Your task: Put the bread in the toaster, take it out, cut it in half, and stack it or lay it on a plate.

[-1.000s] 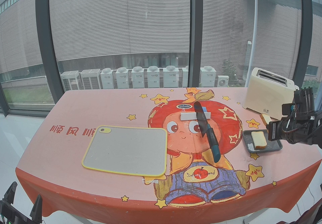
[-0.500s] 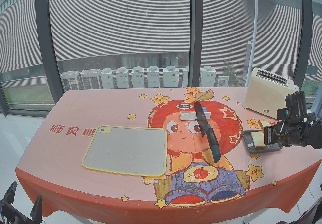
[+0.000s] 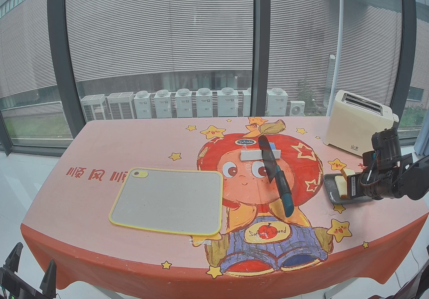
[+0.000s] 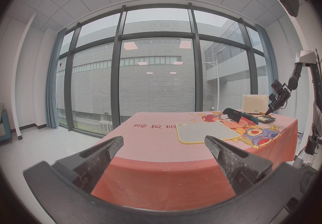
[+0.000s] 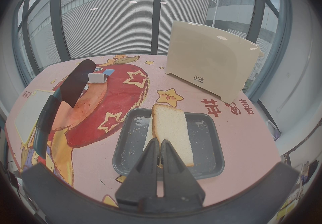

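One slice of bread (image 5: 172,124) lies in the dark tray (image 5: 209,154) on the desk (image 3: 134,143), near the toaster (image 5: 208,57). The right gripper (image 5: 160,142) holds another low over that one by the near edge, and the long side of the held slice runs straight away from the gripper. Its fingers are pressed together with only a thin slit between them, and they grip the bread. The left gripper (image 4: 163,142), with its fingers wide, hangs well apart off the desk. In the head view the right arm covers most of the tray.
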